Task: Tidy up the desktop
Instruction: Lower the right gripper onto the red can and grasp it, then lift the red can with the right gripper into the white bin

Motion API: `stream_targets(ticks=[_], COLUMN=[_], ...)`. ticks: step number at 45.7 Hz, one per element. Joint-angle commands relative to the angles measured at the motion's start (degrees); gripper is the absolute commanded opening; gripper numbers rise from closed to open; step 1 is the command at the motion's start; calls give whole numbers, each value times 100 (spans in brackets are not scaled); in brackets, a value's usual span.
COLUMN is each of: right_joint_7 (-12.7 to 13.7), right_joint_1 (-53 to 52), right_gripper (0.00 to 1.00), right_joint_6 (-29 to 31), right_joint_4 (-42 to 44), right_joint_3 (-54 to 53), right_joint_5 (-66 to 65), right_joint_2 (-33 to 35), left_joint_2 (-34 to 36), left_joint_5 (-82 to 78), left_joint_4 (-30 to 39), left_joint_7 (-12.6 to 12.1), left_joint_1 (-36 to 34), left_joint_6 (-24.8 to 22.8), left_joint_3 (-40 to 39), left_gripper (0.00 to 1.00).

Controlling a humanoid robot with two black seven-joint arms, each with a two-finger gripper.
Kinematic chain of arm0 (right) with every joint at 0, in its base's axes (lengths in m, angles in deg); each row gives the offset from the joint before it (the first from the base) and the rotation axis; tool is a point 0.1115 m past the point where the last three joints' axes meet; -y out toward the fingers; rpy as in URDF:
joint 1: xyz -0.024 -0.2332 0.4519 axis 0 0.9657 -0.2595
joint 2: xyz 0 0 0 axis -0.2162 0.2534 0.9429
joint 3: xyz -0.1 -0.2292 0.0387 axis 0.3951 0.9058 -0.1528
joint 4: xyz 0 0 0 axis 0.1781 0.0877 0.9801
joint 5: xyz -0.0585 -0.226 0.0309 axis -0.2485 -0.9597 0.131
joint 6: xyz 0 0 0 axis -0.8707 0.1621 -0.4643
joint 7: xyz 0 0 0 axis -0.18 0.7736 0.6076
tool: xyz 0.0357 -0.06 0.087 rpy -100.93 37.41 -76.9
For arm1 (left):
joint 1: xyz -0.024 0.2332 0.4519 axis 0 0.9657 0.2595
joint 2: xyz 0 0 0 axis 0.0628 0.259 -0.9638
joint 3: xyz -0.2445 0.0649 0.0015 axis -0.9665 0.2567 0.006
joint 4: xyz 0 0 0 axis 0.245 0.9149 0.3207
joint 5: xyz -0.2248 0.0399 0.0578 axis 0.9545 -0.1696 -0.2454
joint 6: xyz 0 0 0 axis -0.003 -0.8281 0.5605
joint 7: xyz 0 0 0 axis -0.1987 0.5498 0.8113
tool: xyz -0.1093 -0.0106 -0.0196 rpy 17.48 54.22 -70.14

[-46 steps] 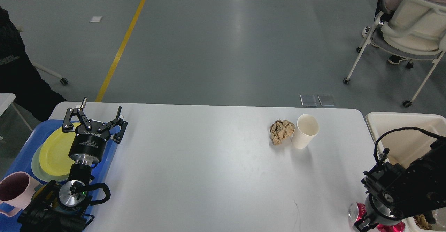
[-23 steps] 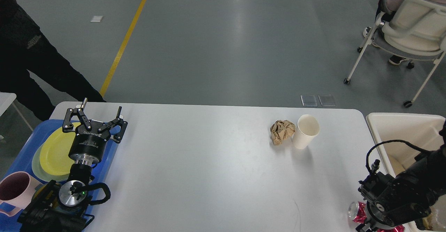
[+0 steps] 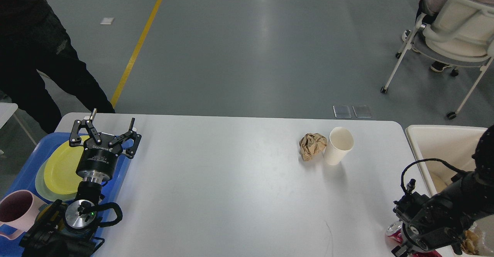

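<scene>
Head view
Worktop (image 3: 231,187): white, rounded corners, fills the lower middle of the frame from left to right.
Left gripper (image 3: 106,127): left side of the frame, over the worktop's left edge and the tray; jaws spread wide, nothing between them.
Tray (image 3: 23,172): blue, lower left, partly under the left arm.
Plate (image 3: 61,168): yellow, lying in the tray on a paler plate, just left of the gripper body.
Mug (image 3: 15,210): pink with a dark inside, at the lower left edge, near end of the tray.
Paper ball (image 3: 312,145): crumpled, brown, on the worktop right of centre, towards the far edge.
Cup (image 3: 338,146): white paper, upright, empty as far as can be seen, just right of the paper ball and touching it or nearly so.
Right gripper (image 3: 405,245): lower right corner, dark and seen end-on; I cannot tell how its jaws stand.
Can (image 3: 393,230): red and silver, only a small part shows at the right gripper, at the near right edge of the worktop; whether it is held cannot be told.
Bin (image 3: 444,141): cream-white, right edge of the frame, just beside the worktop's right end; some brown scrap shows in its lower part.
Person (image 3: 34,48): in dark clothes, upper left, standing on the floor beyond the worktop's far left corner.
Chair (image 3: 451,37): white, on castors, upper right, with someone seated.
Floor (image 3: 247,44): grey, with a yellow line running from top centre down to the left.
</scene>
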Motion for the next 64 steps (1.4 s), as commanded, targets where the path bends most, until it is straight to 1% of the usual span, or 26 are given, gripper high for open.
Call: stream_targets(ticks=[1, 6, 10, 15, 19, 21, 26, 28, 32, 37, 42, 47, 51, 54, 64], right_joint_7=[-21, -30, -56, -73, -135, -214, -539, -592, -601, -601, -610, -610, -601, -601, -610], right_joint_1=[-60, -96, -148, -350, -666, -903, -1711, -2063, -2757, -3601, -4637, -5815, -6422, -6582, -6582], right_gripper=[0, 0, 0, 0, 0, 0, 0, 0, 0, 0, 0, 0, 0, 0, 0], right_joint_6=[31, 31, 13, 40, 110, 154, 417, 557, 962, 1585, 2069, 2211, 2289, 2351, 2246], right_joint_4=[-4, -4, -13, -100, -188, -302, -741, -900, -1172, -1304, -1655, -2209, -2473, -2500, -2474], right_joint_3=[-2, -2, -37, -46, -46, -37, 7, 16, 51, 252, 498, 876, 1096, 1184, 1325], right_joint_5=[251, 664, 735, 972, 1446, 1753, 2535, 2808, 3493, 4486, 5085, 5410, 5639, 5719, 5736], right_joint_2=[24, 33, 33, 42, 156, 209, 305, 332, 350, 271, 279, 270, 270, 279, 323], left_joint_2=[0, 0, 0, 0, 0, 0, 0, 0, 0, 0, 0, 0, 0, 0, 0], left_joint_5=[-1, -1, -1, -1, -1, -1, -1, -1, -1, -1, 7, 7, -1, -1, 7], left_joint_4=[0, 0, 0, 0, 0, 0, 0, 0, 0, 0, 0, 0, 0, 0, 0], left_joint_7=[0, 0, 0, 0, 0, 0, 0, 0, 0, 0, 0, 0, 0, 0, 0], left_joint_1=[0, 0, 0, 0, 0, 0, 0, 0, 0, 0, 0, 0, 0, 0, 0], left_joint_6=[0, 0, 0, 0, 0, 0, 0, 0, 0, 0, 0, 0, 0, 0, 0], left_joint_3=[-7, 2, 1, -7, 1, 2, 1, -7, -7, -7, -7, -7, -7, -7, 2], left_gripper=[96, 96, 96, 96, 96, 96, 96, 96, 96, 96, 96, 96, 96, 96, 96])
